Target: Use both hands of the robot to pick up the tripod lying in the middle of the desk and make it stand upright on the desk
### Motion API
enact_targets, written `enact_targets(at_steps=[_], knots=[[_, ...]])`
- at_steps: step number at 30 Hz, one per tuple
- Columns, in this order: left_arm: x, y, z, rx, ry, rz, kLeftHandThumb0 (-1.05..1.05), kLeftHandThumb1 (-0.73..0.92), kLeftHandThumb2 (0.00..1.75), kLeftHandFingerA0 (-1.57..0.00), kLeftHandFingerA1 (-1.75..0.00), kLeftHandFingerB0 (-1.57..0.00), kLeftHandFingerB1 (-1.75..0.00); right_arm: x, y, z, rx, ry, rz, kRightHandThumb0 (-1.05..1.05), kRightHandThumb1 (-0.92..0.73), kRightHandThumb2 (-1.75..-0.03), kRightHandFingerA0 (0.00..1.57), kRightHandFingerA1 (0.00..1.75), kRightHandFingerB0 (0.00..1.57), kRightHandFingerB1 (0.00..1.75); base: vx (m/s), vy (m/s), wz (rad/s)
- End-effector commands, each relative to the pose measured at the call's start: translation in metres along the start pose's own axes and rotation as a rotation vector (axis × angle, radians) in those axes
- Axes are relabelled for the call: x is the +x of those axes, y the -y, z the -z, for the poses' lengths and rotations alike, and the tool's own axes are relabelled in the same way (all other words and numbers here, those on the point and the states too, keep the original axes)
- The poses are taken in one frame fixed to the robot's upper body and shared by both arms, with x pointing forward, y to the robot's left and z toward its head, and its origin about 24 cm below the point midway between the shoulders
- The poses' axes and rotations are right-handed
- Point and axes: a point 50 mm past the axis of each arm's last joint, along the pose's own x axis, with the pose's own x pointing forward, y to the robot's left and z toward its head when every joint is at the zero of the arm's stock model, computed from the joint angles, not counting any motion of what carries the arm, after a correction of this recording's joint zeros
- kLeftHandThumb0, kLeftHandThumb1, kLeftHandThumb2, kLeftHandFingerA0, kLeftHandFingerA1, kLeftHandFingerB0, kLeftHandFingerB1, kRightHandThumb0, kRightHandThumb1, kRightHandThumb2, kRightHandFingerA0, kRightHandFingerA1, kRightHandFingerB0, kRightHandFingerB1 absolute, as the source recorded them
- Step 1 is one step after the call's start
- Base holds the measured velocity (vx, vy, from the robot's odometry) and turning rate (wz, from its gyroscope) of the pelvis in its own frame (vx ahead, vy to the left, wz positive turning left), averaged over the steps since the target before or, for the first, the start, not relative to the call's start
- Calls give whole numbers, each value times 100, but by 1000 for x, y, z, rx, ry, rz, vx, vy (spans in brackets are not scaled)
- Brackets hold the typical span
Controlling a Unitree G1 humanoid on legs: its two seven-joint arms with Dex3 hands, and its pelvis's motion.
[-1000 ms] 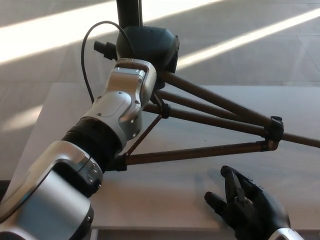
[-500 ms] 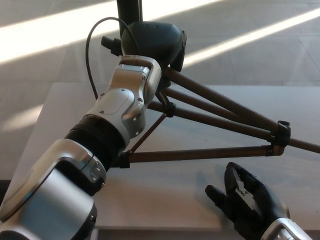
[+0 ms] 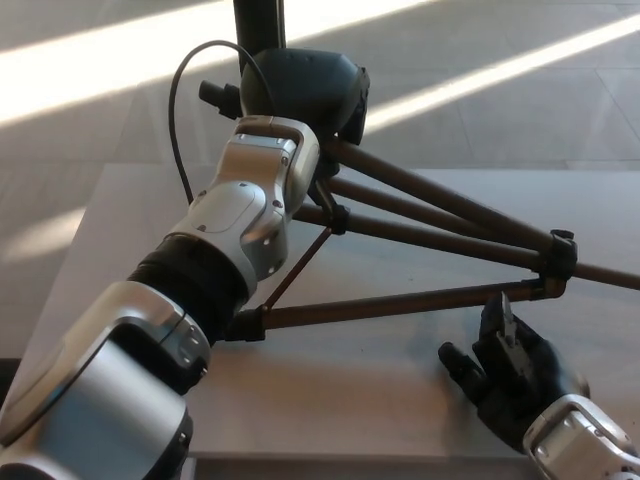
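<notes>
The dark tripod [image 3: 430, 240] is tilted over the desk [image 3: 600, 205], its legs drawing together to the right and its black column [image 3: 258, 22] rising at the top. My left hand [image 3: 300, 85], at the end of the silver forearm [image 3: 245, 215], is shut around the tripod's top. The lowest leg [image 3: 390, 304] runs almost level to a black clamp [image 3: 555, 262]. My right hand [image 3: 510, 362] is open at the lower right with its fingers [image 3: 495, 318] pointing up. It sits just under the far end of that leg and does not grip it.
A black cable [image 3: 185, 110] loops from the left wrist up to the hand. The desk's front edge [image 3: 330, 455] runs along the bottom, and its left edge lies behind my left arm. Sunlit floor [image 3: 90, 60] lies beyond the desk.
My right hand has moved forward and right, from the desk's front edge to the end of the lowest leg. The left hand and tripod top have swayed slightly, right and then back.
</notes>
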Motion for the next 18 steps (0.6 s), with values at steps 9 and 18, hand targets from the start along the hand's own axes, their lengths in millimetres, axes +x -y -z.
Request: enact_targets(at_steps=[9, 18], knots=[[6, -31, -2, 28, 30, -143, -27, 61, 89, -89, -154, -82, -116, 14, -15, 45, 278, -138, 40, -90, -69, -100, 0, 22, 1, 6, 0, 0, 0], [9, -40, -7, 52, 30, -154, -25, 61, 83, -90, -167, -78, -123, 26, -22, 54, 318, -158, 29, -79, -59, -81, 0, 0, 0, 3, 0, 0, 0]])
